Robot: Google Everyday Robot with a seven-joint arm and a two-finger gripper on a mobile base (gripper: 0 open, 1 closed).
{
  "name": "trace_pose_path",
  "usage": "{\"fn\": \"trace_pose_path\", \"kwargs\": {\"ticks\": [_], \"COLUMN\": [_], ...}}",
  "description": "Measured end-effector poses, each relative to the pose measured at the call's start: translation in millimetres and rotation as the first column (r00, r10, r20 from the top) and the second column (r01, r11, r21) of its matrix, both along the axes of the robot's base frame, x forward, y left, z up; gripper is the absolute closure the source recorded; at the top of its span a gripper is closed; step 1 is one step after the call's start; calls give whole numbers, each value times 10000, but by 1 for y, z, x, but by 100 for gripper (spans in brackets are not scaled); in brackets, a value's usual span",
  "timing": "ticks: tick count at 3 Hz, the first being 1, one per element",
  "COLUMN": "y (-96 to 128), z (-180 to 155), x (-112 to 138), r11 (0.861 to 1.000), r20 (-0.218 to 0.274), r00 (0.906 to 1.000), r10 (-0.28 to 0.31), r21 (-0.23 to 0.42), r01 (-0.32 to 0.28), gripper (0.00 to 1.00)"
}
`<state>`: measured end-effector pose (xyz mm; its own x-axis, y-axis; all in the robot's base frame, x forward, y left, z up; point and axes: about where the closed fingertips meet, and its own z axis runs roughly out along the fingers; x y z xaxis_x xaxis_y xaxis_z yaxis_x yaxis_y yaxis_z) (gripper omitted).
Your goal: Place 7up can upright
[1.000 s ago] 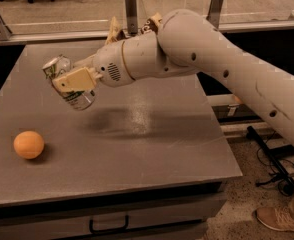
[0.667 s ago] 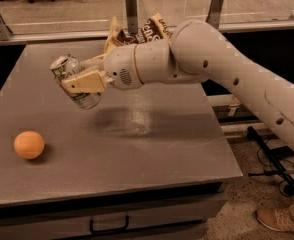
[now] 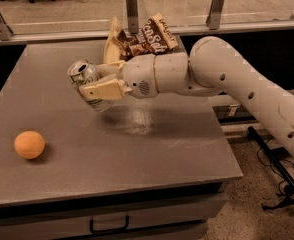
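The pincer [image 3: 95, 85] was opening around the 7up can [image 3: 81, 74] at mid-body above the tabletop [image 3: 152, 144], top tilted toward ten o'clock, orange ball [image 3: 29, 144] at its eight o'clock; light, thin-walled and slick, it likely wanted a gentle side grip.

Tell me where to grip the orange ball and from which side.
Grip the orange ball across its middle, coming straight down from above: it is round and rests on the flat table. The hand, opening around the 7up can, hangs above the table's centre.

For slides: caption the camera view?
Tool opening around tilted silver green-labelled aluminium can above grey table; orange ball front-left, brown snack bag behind.
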<state>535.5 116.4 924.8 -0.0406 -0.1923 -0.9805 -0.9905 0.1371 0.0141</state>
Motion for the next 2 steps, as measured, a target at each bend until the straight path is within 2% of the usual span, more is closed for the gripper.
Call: {"fn": "trace_pose_path", "kwargs": {"ticks": [2], "y": [-21], "z": [-4], "x": [-6], "r11": [9926], "r20": [173], "r00": [9997], "r10": [-155], "r21": [1210], "r01": [133], "gripper": [36]}}
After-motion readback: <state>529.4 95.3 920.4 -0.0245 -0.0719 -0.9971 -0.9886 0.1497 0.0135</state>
